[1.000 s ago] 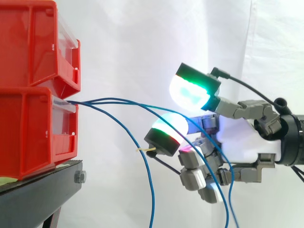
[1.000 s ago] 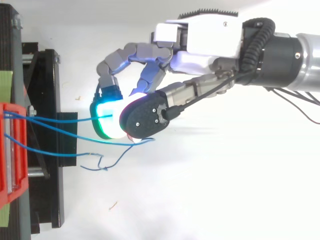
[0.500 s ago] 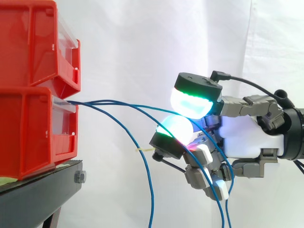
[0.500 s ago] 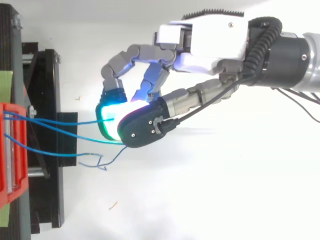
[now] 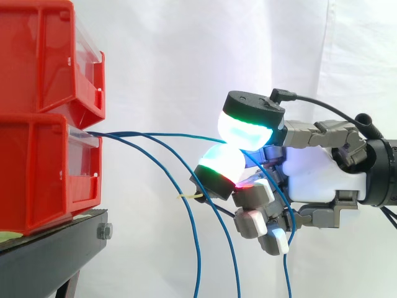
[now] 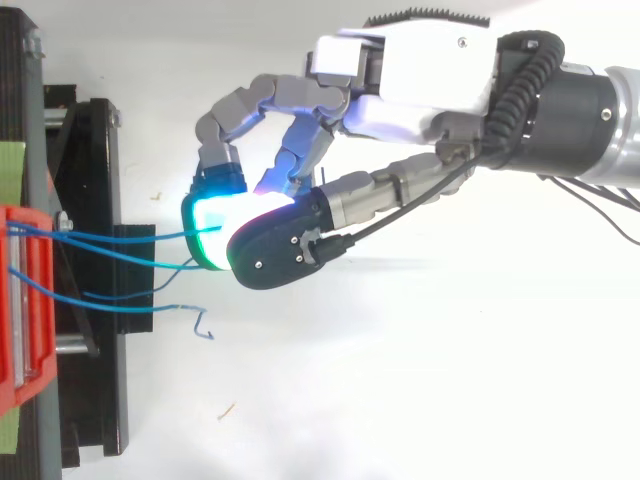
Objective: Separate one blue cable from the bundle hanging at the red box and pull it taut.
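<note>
Cable point(image 5: 173, 133) runs nearly level from the box point(image 5: 43, 167) straight into my hand point(image 5: 316, 177), which pinches it between pads point(image 5: 245, 129); I'd pull directly away from the box.

The hand point(image 5: 316, 180) is closing: the upper fingertip pad point(image 5: 247, 127) is coming down and left toward the lower pad point(image 5: 220, 164), and the two are now nearly touching where a clear gap separated them a second ago. One blue cable point(image 5: 161, 133) is now running between the pads, and its span from the red box point(image 5: 49, 167) is still a nearly level line. A second cable point(image 5: 232, 248), earlier draped past the palm, is now hanging free left of the fingers. In the top view, the curled cable end point(image 6: 204, 324) is dropping back leftward, away from the hand point(image 6: 420, 70)
</note>
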`<state>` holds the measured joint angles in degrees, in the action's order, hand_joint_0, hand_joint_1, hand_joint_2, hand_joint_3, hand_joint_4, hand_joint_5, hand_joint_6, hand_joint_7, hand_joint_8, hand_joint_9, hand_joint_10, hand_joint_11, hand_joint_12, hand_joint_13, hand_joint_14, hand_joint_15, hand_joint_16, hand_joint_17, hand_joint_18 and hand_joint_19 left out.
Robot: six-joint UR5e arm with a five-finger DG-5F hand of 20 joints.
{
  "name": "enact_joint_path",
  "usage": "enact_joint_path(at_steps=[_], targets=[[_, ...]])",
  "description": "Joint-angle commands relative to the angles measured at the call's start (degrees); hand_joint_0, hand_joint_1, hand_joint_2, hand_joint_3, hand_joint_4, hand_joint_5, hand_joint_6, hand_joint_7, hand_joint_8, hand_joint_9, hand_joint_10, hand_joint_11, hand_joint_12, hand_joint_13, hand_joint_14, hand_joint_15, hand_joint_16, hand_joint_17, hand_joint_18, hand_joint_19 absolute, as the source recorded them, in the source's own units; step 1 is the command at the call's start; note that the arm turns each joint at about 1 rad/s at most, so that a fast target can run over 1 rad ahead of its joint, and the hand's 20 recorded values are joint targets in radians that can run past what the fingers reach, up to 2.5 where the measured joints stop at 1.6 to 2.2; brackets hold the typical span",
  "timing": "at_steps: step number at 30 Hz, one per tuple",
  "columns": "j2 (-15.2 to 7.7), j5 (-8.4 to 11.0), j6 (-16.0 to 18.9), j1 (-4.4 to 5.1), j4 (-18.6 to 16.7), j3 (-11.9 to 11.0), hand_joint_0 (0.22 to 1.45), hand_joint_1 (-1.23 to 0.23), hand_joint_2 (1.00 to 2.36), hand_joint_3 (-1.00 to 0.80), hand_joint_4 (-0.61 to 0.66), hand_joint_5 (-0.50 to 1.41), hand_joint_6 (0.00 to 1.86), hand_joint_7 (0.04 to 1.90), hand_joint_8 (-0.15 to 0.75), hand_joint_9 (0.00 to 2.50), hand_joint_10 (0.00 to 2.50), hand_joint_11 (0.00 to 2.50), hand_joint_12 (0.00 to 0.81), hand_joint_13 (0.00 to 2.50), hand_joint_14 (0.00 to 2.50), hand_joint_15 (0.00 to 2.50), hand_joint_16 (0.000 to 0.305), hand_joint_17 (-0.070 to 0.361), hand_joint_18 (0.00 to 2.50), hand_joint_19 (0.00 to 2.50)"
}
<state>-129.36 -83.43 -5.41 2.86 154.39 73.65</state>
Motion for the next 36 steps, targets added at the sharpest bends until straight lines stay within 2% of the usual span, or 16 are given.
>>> enact_joint_path(at_steps=[1,5,8,14,16,18,19,21,23,27,28,30,32,36], targets=[[-0.2,0.38,0.1,0.21,-0.1,0.1,0.67,-0.79,1.02,-0.17,0.02,-0.19,0.9,1.2,0.389,1.1,0.02,1.16,0.392,1.0,0.02,0.8,0.046,0.104,1.12,0.62],[-0.3,0.46,0.6,0.39,-0.1,0.7,0.68,-0.77,1.02,-0.19,0.02,-0.19,0.9,1.17,0.381,1.15,0.01,1.33,0.399,1.03,0.02,0.87,0.046,0.103,1.11,0.63],[-0.4,1.34,0.5,0.74,-0.1,1.1,0.68,-0.77,1.02,-0.2,0.02,-0.19,0.9,1.15,0.381,1.19,0.01,1.45,0.41,1.08,0.02,0.97,0.045,0.102,1.11,0.63],[-0.5,1.43,0.4,1.18,0.1,1.1,0.69,-0.77,1.02,-0.21,0.02,-0.19,0.9,1.14,0.388,1.17,0.02,1.63,0.426,1.03,0.02,1.06,0.047,0.107,1.03,0.62],[-0.8,1.43,0.4,1.35,0.1,1.1,0.68,-0.77,1.02,-0.21,0.02,-0.19,0.9,1.14,0.39,1.14,0.15,1.65,0.429,1.05,0.02,1.14,0.048,0.107,1.03,0.64],[-1.4,1.34,0.6,1.53,0.1,1.1,0.68,-0.77,1.02,-0.21,0.02,-0.19,0.9,1.13,0.394,1.06,0.49,1.56,0.437,1.08,0.01,1.23,0.049,0.11,1.04,0.67],[-1.5,1.34,0.6,1.62,0.1,1.1,0.68,-0.77,1.02,-0.21,0.02,-0.19,0.9,1.13,0.394,1.05,0.54,1.54,0.439,1.09,0.01,1.23,0.049,0.11,1.04,0.67],[-1.4,1.43,0.5,1.79,0.2,1.1,0.68,-0.77,1.01,-0.2,0.02,-0.19,0.9,1.12,0.411,0.92,0.97,1.39,0.438,1.12,0.01,1.33,0.05,0.111,1.06,0.72],[-1.4,1.34,0.8,1.79,0.4,1.1,0.68,-0.77,1.02,-0.2,0.02,-0.19,0.9,1.12,0.418,0.86,1.15,1.36,0.438,1.14,0.0,1.43,0.05,0.113,1.08,0.75],[-1.4,1.25,0.9,1.88,1.5,1.1,0.68,-0.77,1.01,-0.2,0.02,-0.19,0.9,1.13,0.425,0.82,1.3,1.3,0.436,1.11,0.3,1.4,0.051,0.115,1.11,0.81],[-1.4,1.17,0.9,1.88,2.3,1.1,0.68,-0.77,1.01,-0.19,0.02,-0.19,0.9,1.12,0.427,0.8,1.43,1.25,0.437,1.09,0.43,1.39,0.051,0.116,1.13,0.84],[-1.3,1.08,1.1,1.88,4.2,1.1,0.68,-0.78,1.01,-0.2,0.02,-0.19,0.9,1.12,0.427,0.78,1.52,1.26,0.442,1.06,0.63,1.35,0.052,0.116,1.14,0.89],[-1.3,1.08,1.6,1.88,4.6,1.1,0.69,-0.78,1.01,-0.19,0.02,-0.19,0.9,1.12,0.429,0.75,1.69,1.2,0.444,1.02,0.92,1.3,0.052,0.117,1.17,0.97],[-1.3,0.02,2.2,1.88,5.7,1.1,0.69,-0.78,1.01,-0.19,0.03,-0.19,0.9,1.12,0.427,0.73,1.75,1.19,0.448,1.0,1.07,1.25,0.053,0.119,1.2,1.0]])
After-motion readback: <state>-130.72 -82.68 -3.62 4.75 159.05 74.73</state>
